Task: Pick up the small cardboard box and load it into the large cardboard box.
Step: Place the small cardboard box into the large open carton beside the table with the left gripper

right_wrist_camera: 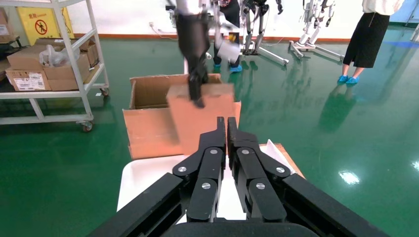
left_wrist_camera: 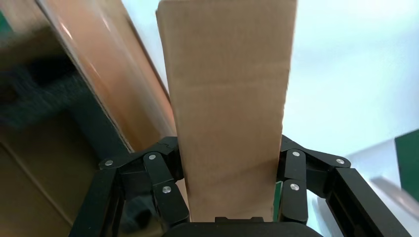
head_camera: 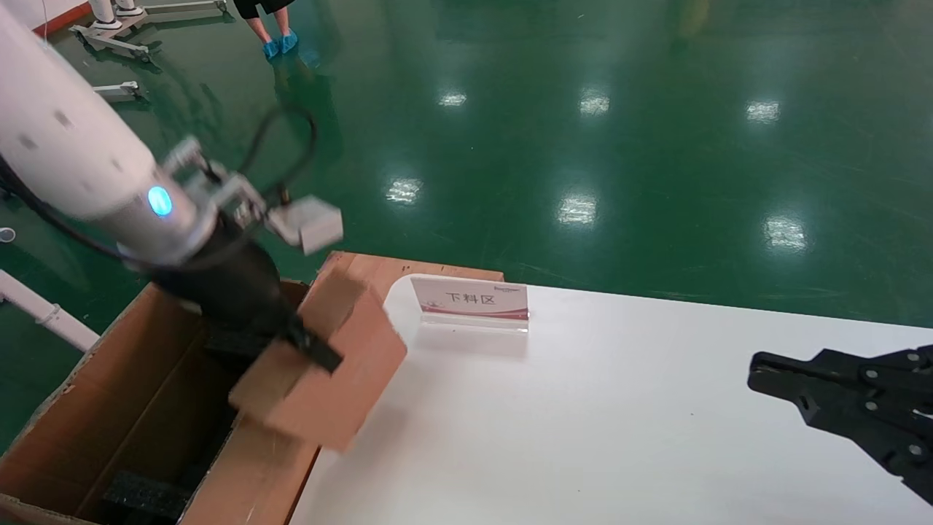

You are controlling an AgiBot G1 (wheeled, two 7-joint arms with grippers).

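- Green workshop floor surrounds my white table (head_camera: 619, 408).
- My left gripper (left_wrist_camera: 230, 197) clamps the small cardboard box (head_camera: 324, 361), tilted above the table's edge beside the large cardboard box (head_camera: 109, 408), clearing its side flap.
- My right gripper (right_wrist_camera: 227, 129) idles with fingers closed at the near right.

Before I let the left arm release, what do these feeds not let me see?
- Large cardboard box floor: head view, mostly hidden by the left gripper and small cardboard box; left wrist view blurs it.
- Small cardboard box underside: no view shows it.
- Right gripper: shut over the white table, partly cut by the frame edge.
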